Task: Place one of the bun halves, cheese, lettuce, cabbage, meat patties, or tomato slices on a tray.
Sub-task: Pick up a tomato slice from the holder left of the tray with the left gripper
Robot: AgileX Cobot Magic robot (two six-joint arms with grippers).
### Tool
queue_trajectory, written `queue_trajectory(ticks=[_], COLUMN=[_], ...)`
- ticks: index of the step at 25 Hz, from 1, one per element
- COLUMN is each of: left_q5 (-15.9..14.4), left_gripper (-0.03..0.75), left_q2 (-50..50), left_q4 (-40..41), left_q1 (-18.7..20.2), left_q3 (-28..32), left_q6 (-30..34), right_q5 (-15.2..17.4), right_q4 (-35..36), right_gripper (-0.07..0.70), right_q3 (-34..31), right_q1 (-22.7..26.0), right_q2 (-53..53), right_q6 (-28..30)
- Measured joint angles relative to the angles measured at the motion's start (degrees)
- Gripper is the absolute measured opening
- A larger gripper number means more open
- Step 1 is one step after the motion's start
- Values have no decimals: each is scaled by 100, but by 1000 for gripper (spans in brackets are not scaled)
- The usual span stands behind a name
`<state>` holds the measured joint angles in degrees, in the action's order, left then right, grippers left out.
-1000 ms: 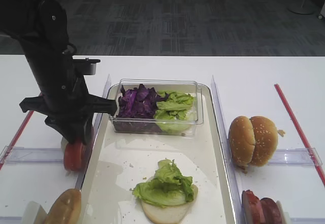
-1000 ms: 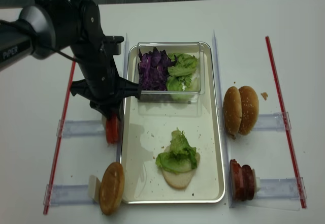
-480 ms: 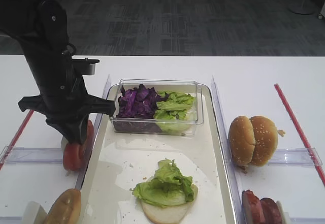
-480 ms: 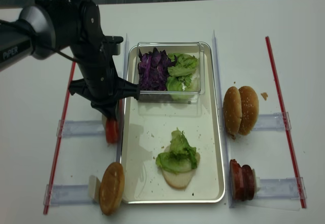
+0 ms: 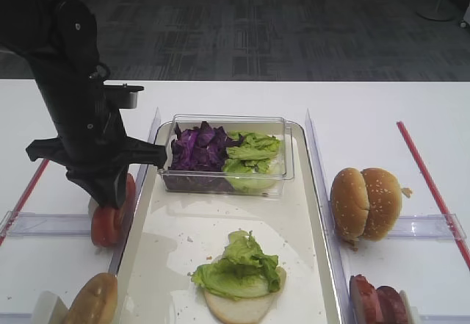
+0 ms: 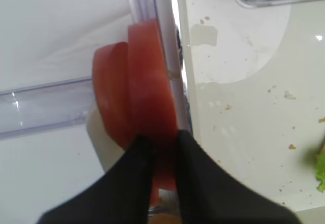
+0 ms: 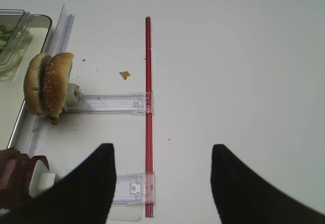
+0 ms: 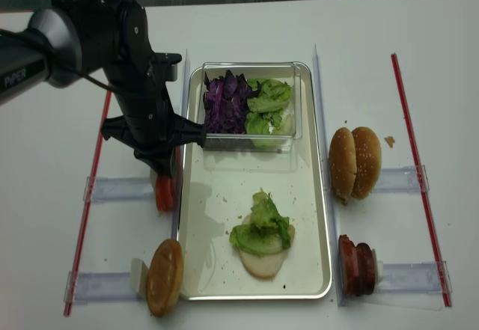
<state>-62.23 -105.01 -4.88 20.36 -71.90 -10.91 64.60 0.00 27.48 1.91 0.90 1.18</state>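
The left claw [image 6: 161, 155] was closed on a tomato slice [image 6: 152, 127], its dark fingers [image 6: 136, 163] pinching the lower edge of the nearer of two slices that stood on edge side by side just outside the tray's left rim. From above, the left arm [image 8: 138, 98] came down over those slices [image 8: 165, 190], which sat on a clear plastic strip [image 8: 120, 188] on the surface. The right claw [image 7: 161, 183] hung over bare surface at the right, fingers [image 7: 96, 178] dark at the bottom of its own view; the pictures alone left its gap unclear, though it was fairly wide open and held nothing. The tray [image 8: 307, 218] lay in the middle, crumb-speckled, holding one bun half [image 8: 263, 261] cut face up with one lettuce leaf [image 8: 262, 229] on it, and one clear box [image 8: 288, 132] at the far end. In the box were a heap of purple cabbage [image 8: 224, 102] on the left and green lettuce [image 8: 269, 98] on the right. Right of the tray, two bun halves [image 8: 355, 162] stood together on edge, and nearer, two meat patties [image 8: 358, 264] stood on edge. At the near left, one more bun half [image 8: 165, 276] leaned on edge. Two red lines [image 8: 408, 150] ran along the white surface [image 8: 374, 38], one at each side. Beyond lay dark grey carpet [image 5: 257, 30].
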Motion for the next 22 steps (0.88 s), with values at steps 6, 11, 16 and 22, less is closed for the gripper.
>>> queue_trajectory(ticks=[6, 11, 16, 22], left_q5=[0, 0, -22, -177], left_gripper=[83, 83, 80, 80], left_q2=[0, 0, 0, -48], left_q4=[0, 0, 0, 25], left_q1=[0, 0, 0, 0], left_q3=[0, 0, 0, -160], left_q6=[0, 0, 0, 0], right_q5=[0, 0, 0, 0], right_q4=[0, 0, 0, 0], right_gripper=[445, 445, 445, 445], right_q3=[0, 0, 0, 0], right_q1=[0, 0, 0, 0], right_q2=[0, 0, 0, 0], right_q6=[0, 0, 0, 0])
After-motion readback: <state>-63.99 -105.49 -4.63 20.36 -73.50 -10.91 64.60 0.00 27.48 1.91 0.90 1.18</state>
